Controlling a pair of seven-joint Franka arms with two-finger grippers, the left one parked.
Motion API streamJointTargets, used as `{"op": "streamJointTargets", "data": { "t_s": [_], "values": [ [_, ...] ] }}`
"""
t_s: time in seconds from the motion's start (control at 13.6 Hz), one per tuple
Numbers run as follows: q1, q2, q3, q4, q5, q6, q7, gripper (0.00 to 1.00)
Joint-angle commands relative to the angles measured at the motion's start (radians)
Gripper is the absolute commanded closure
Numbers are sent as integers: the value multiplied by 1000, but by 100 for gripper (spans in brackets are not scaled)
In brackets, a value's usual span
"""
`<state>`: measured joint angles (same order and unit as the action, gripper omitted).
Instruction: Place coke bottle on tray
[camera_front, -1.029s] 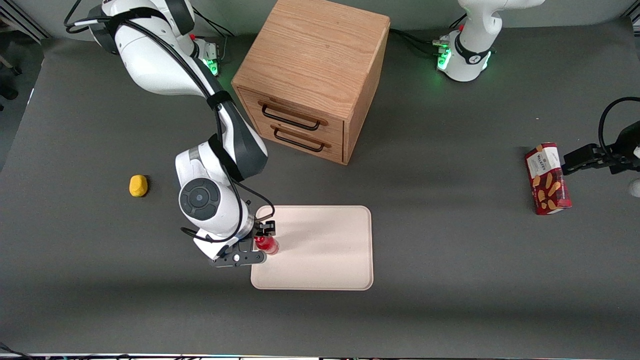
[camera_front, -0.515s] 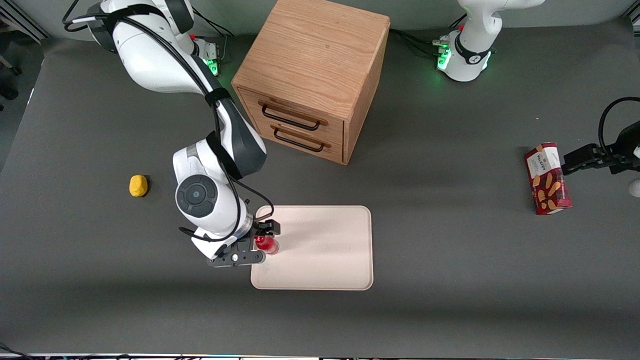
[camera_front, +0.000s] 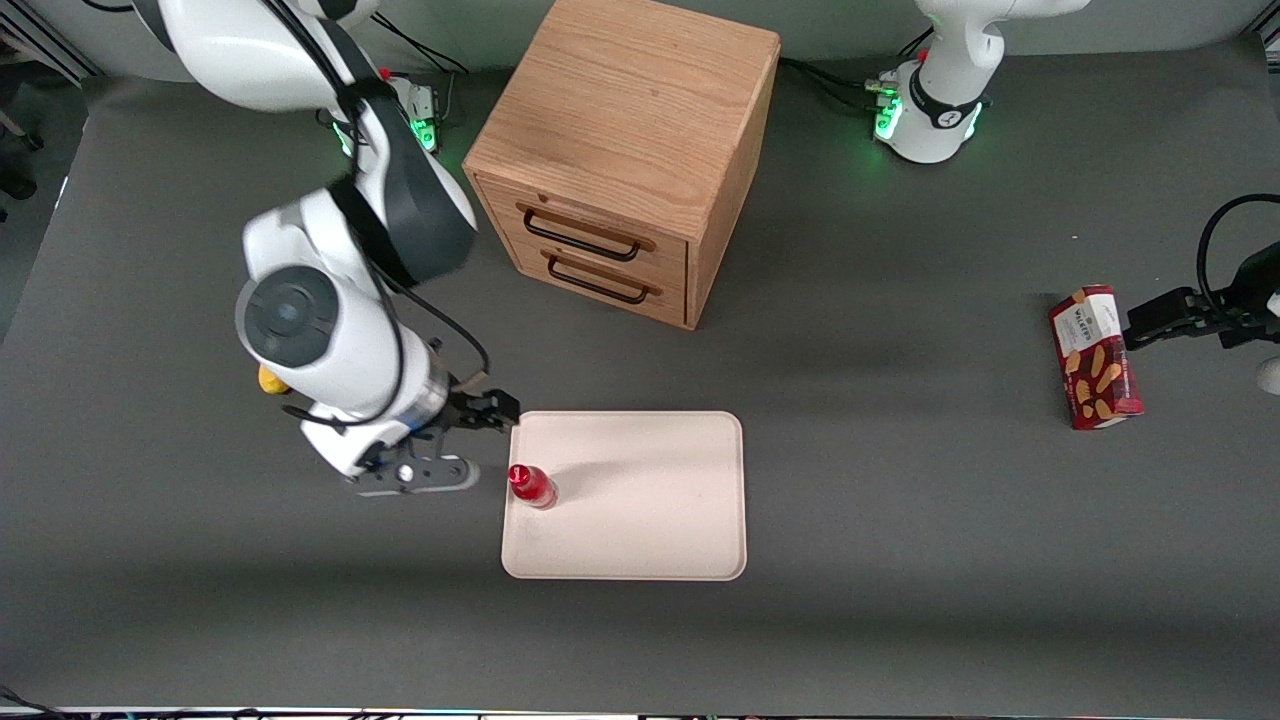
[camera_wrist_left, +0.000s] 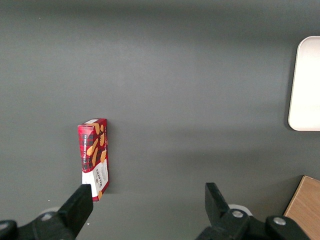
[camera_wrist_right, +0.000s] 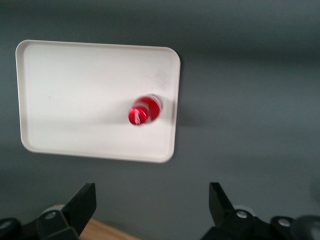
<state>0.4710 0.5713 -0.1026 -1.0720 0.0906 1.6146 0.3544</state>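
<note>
On the tray (camera_front: 640, 500), near its edge toward the working arm, coke bottle (camera_front: 530, 486) stands upright, cap up, long axis vertical. End effector (camera_front: 462, 443) hangs just beside tray, fingers apart, empty.

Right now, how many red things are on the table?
2. A coke bottle stands upright on the tray, near the open gripper. A snack box lies toward the parked arm's end.
</note>
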Motion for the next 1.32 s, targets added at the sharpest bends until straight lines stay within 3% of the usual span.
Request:
{"op": "streamJointTargets", "data": {
  "t_s": [0.0, 0.37, 0.59, 1.03, 1.25],
  "values": [
    [-32, -100, 1, -26, 1, -114, 24, 0],
    [-135, -246, 11, -121, 3, -208, -17, 0],
    [-227, -347, 11, -245, 3, -199, -153, 0],
    [-402, -498, 9, -471, -9, -73, -394, 0],
    [-420, -539, 9, -542, -81, 16, -439, 0]
  ]
}}
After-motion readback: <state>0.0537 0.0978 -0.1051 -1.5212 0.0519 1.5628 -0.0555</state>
